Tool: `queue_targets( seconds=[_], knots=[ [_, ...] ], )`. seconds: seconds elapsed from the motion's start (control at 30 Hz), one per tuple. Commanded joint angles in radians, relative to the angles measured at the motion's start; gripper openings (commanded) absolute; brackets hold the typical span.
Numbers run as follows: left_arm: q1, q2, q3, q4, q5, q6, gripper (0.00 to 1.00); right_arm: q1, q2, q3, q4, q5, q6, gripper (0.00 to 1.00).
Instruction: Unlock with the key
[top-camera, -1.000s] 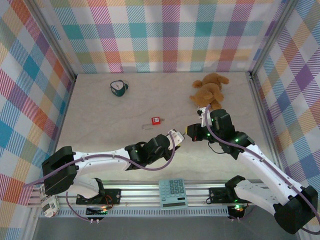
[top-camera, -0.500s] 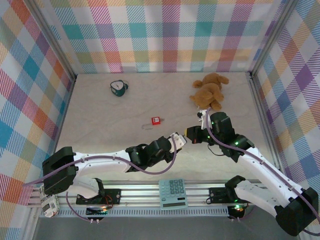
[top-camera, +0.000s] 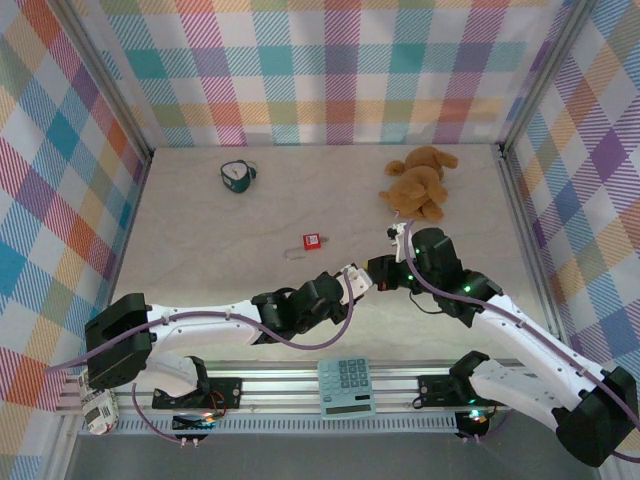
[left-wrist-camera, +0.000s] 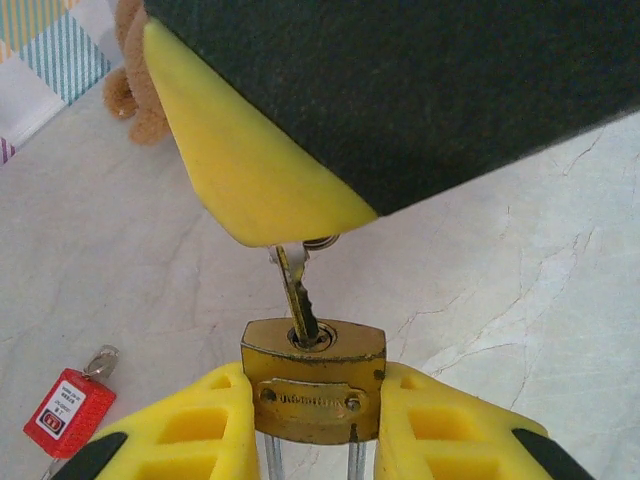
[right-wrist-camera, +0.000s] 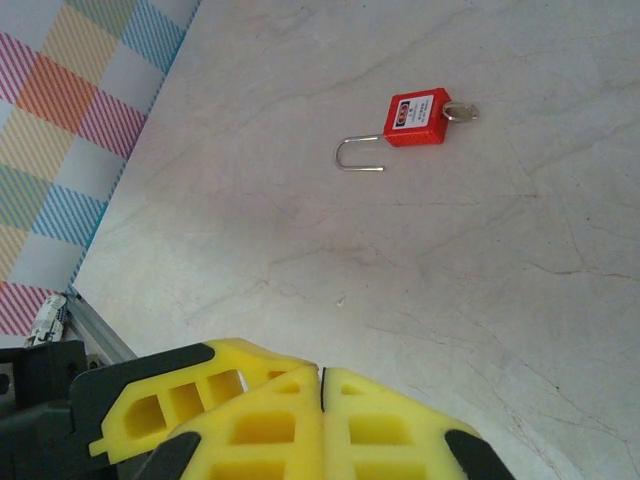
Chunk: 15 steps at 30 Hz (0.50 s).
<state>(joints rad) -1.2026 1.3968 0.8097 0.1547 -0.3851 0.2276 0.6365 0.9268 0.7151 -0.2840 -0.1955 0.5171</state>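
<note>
1. The left pincer (top-camera: 352, 280) is partly open, its yellow fingers (left-wrist-camera: 190, 430) clamped on either side of a brass padlock (left-wrist-camera: 314, 385). It holds the lock body up with the shackle legs pointing to 6 o'clock in the left wrist view.
2. The key (left-wrist-camera: 297, 290) stands in the keyhole on the padlock's top face and leans toward 11 o'clock.
3. The right pincer (top-camera: 378, 272) is closed tight with its fingers pressed together. The key's head is pinched at their tip.
4. From above, both pincers meet over the middle of the table (top-camera: 200, 250).
5. A red padlock (top-camera: 313, 241) lies flat on the table at 10 o'clock from them, apart, with its shackle swung open.
</note>
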Motion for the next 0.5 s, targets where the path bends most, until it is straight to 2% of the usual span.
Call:
queue_targets(
  seconds=[0.0,0.47],
  knots=[
    [-0.007,-0.014,0.027,0.049,-0.022,-0.013,0.25,0.009,0.009,-0.013,0.007,0.018,0.003,0.0],
    [-0.007,-0.005,0.028,0.106,-0.06,-0.057,0.23,0.02,0.008,-0.044,0.029,0.011,0.004,0.0]
  ],
)
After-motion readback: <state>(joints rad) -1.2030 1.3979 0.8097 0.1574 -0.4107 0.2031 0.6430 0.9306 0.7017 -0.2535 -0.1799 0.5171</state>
